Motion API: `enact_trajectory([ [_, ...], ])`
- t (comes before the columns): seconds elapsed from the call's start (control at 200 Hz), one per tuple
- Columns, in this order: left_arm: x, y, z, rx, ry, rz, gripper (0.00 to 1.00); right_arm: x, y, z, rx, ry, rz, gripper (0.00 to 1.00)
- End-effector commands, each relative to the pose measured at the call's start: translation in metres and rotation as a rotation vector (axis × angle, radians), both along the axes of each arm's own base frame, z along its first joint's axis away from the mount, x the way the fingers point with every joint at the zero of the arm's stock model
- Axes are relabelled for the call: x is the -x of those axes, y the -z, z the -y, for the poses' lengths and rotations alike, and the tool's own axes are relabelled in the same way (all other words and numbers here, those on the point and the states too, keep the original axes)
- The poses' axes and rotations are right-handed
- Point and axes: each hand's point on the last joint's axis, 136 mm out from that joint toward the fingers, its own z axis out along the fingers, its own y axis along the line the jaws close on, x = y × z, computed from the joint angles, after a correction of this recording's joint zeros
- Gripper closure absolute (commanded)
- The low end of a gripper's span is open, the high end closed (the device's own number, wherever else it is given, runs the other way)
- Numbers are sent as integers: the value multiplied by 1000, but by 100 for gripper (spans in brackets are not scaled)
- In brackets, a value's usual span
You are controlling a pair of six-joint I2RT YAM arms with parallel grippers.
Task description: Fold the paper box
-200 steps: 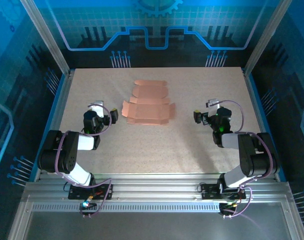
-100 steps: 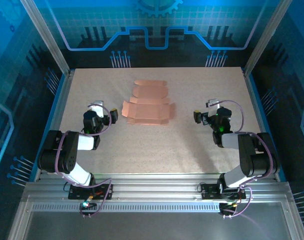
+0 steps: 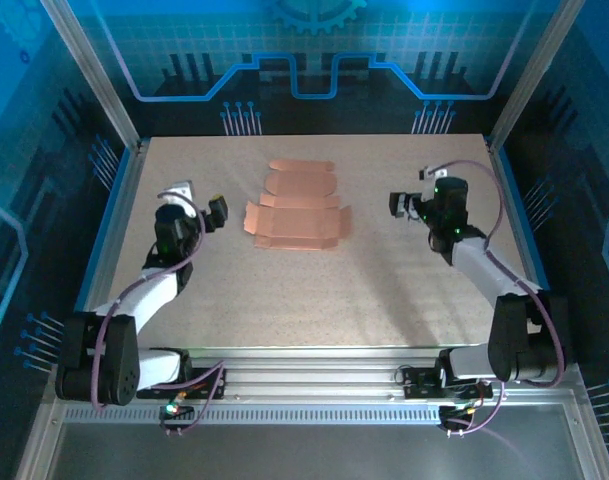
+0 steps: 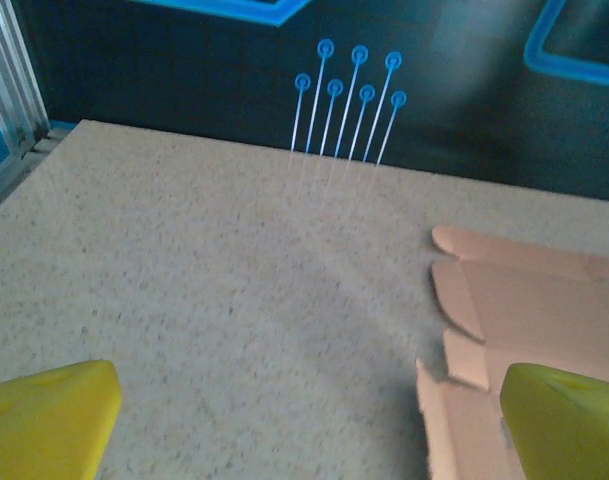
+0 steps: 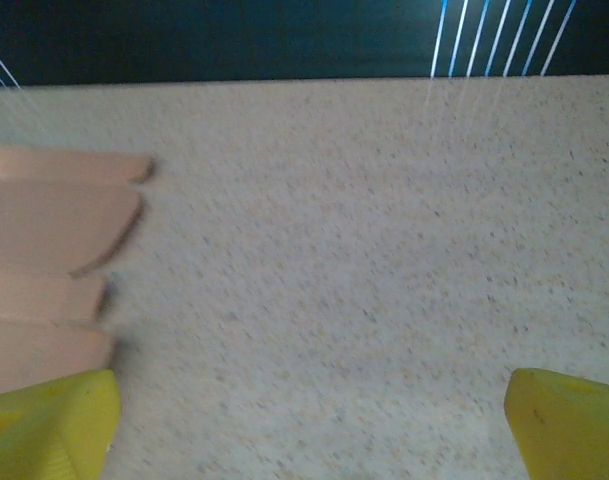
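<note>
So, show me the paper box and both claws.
paper box (image 3: pixel 296 225): top external view, large near panel.
left claw (image 3: pixel 218 211): top external view, between its fingertips.
right claw (image 3: pixel 396 204): top external view, between its fingertips.

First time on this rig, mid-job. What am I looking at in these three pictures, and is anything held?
Two robot arms are bolted at the near edge of a speckled table. The overhead picture shows the left arm, the right arm, and between them the paper box, lying flat and unfolded. The other two pictures come from wrist cameras; the yellow wedges in the bottom corners are each arm's jaws. Both pairs stand open, holding nothing.
</note>
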Motion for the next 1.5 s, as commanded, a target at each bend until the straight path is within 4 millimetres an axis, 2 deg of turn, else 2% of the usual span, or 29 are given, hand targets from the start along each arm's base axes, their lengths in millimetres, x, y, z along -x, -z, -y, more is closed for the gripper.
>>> enact_trajectory([
  [0.0, 7, 37, 8, 169, -37, -235, 1, 18, 15, -30, -233, -1, -294, 0],
  [0.08, -1, 46, 27, 264, 19, -293, 1, 15, 19, -61, -306, -62, -379, 0],
  [0.13, -7, 50, 40, 315, 49, -329, 1, 13, 29, -76, -314, -68, -440, 0],
  [0.295, -25, 74, 87, 373, 185, -477, 1, 3, 57, -108, -346, -79, -565, 2],
  [0.355, -29, 86, 99, 375, 213, -543, 1, -2, 66, -117, -378, -88, -601, 8],
  [0.44, -33, 103, 110, 357, 231, -608, 2, -9, 75, -129, -420, -106, -637, 21],
  [0.53, -36, 116, 115, 364, 250, -635, 10, -14, 85, -139, -436, -121, -674, 27],
  [0.63, -39, 124, 118, 366, 259, -655, 11, -19, 98, -145, -448, -133, -710, 36],
  [0.845, -39, 142, 120, 368, 259, -709, 14, -24, 119, -157, -458, -153, -777, 43],
  [1.071, -32, 144, 130, 407, 281, -713, 22, -20, 134, -163, -432, -160, -820, 53],
  [1.261, -23, 144, 147, 439, 314, -721, 24, -16, 133, -165, -429, -188, -824, 69],
  [1.376, -15, 144, 161, 447, 344, -734, 24, -12, 130, -161, -412, -186, -823, 74],
  [1.496, -4, 145, 162, 456, 334, -739, 29, -2, 129, -157, -406, -186, -829, 79],
])
